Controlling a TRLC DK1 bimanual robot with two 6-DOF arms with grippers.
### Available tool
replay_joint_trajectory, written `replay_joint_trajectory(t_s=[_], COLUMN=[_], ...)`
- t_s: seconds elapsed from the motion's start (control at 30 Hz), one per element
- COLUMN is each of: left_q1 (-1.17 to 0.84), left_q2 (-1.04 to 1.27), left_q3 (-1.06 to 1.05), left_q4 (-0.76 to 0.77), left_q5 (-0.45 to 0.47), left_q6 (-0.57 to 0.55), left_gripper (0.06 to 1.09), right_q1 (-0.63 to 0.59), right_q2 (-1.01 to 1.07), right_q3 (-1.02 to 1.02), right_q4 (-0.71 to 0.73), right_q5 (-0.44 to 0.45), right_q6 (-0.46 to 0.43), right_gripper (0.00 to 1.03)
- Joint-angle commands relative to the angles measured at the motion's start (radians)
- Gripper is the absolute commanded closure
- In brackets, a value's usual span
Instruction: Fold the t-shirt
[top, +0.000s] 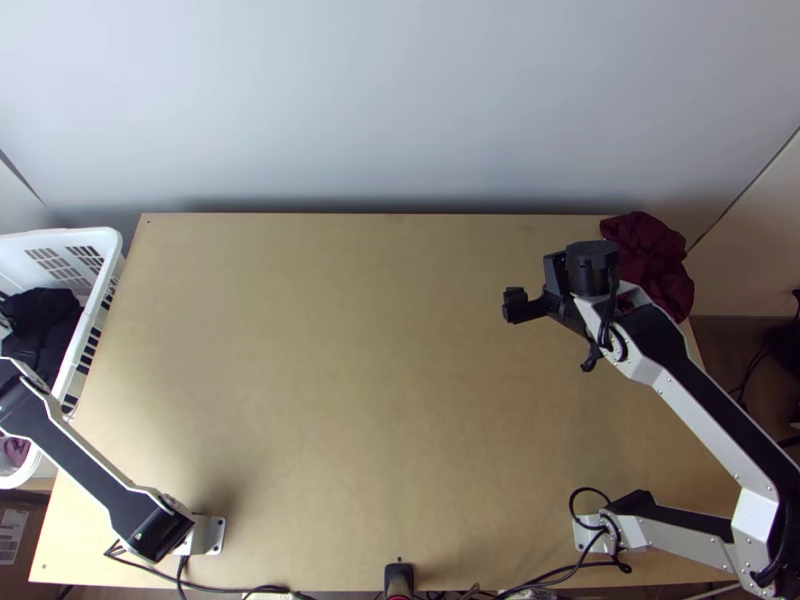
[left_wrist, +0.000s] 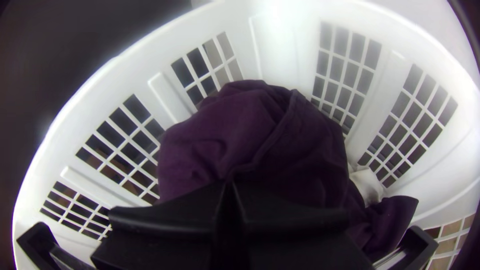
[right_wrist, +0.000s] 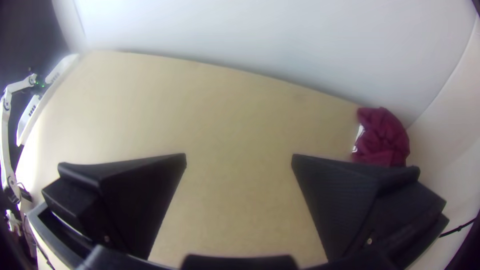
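Observation:
My right gripper (top: 536, 288) is over the right part of the table, left of a bunched maroon cloth (top: 650, 262) at the far right corner. In the right wrist view this gripper (right_wrist: 239, 162) stands open with bare table between its fingers, and the maroon cloth (right_wrist: 382, 137) lies beyond one finger. In the left wrist view my left gripper (left_wrist: 228, 187) is shut over the white basket (left_wrist: 280, 45), its tips in front of a bunched dark purple cloth (left_wrist: 240, 130). Whether the tips touch that cloth I cannot tell. Which cloth is the t-shirt is unclear.
The white basket (top: 90, 240) stands against the table's left edge, with black cloth (top: 42, 320) inside. A whitish cloth (left_wrist: 367, 185) lies beside the purple one. Bare wood (top: 350, 380) stretches between the arms; cables (top: 270, 588) run along the near edge.

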Motion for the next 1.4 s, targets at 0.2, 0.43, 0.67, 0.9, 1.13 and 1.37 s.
replay_joint_trajectory(t_s=[0.2,0.43,0.67,0.9,1.13,1.37], left_q1=[0.025,0.009,-0.022,-0.102,-0.188,-0.329], left_q2=[-0.141,-0.399,-0.627,-0.881,-1.036,-1.172], left_q3=[-0.029,-0.056,-0.053,-0.047,-0.001,0.023], left_q4=[-0.114,-0.375,-0.488,-0.507,-0.55,-0.462], left_q5=[-0.012,0.085,0.226,0.25,0.249,0.164], left_q6=[0.01,-0.051,-0.094,-0.103,-0.22,-0.309], left_gripper=[1.04,1.04,1.04,1.04,1.04,1.05], right_q1=[-0.001,-0.001,-0.001,0.004,0.016,0.036], right_q2=[0.013,0.019,-0.001,-0.029,-0.052,-0.09], right_q3=[-0.028,-0.011,-0.005,0.0,-0.01,-0.102], right_q4=[0.024,0.034,0.032,0.034,0.034,0.054], right_q5=[0.001,0.001,0.001,0.001,0.001,0.001], right_q6=[0.001,0.001,0.002,-0.002,0.001,0.013], right_gripper=[0.05,0.05,0.05,0.05,0.05,0.05])
